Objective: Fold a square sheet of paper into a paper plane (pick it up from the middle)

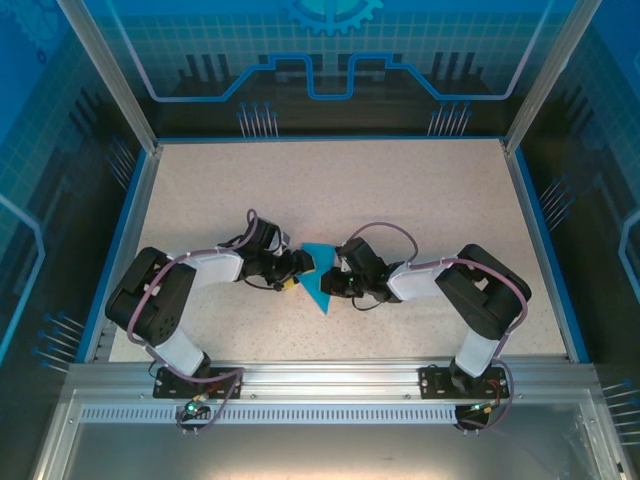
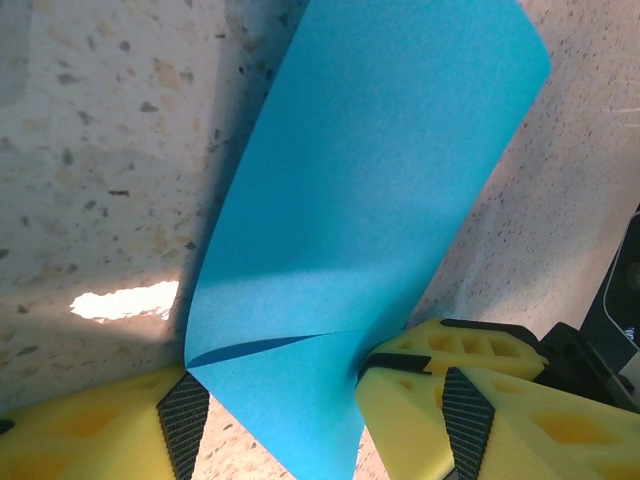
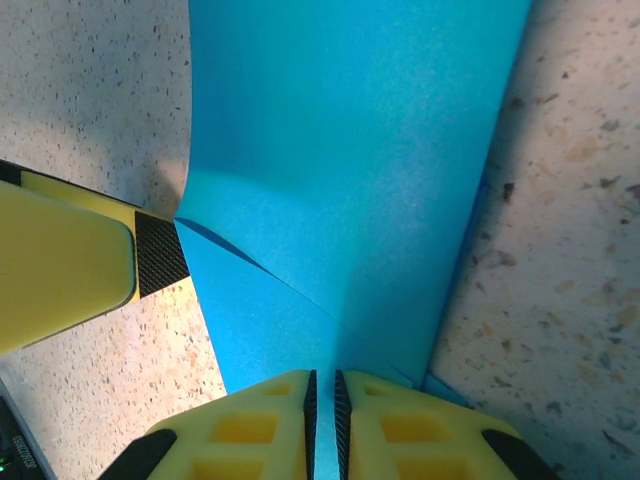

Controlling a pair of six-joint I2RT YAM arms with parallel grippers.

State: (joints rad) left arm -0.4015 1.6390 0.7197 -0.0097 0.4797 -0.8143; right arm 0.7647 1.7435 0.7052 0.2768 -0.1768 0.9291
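The paper (image 1: 319,278) lies at the middle of the table (image 1: 420,200), thin, floppy and easily creased. Our right gripper (image 3: 322,400) is clamped on its folded edge. Our left gripper (image 2: 315,392) has its fingers apart, one on each side of the paper. We judge the fold the firmest place to grip.

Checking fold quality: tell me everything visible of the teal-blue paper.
The teal-blue paper is thin, matte, unmarked, folded into a wedge pointing toward the arm bases, with overlapping flaps, one curling upward. It is at the middle of the table between the grippers. The right gripper is shut on it; the left gripper stands open around it, one pad touching its edge.
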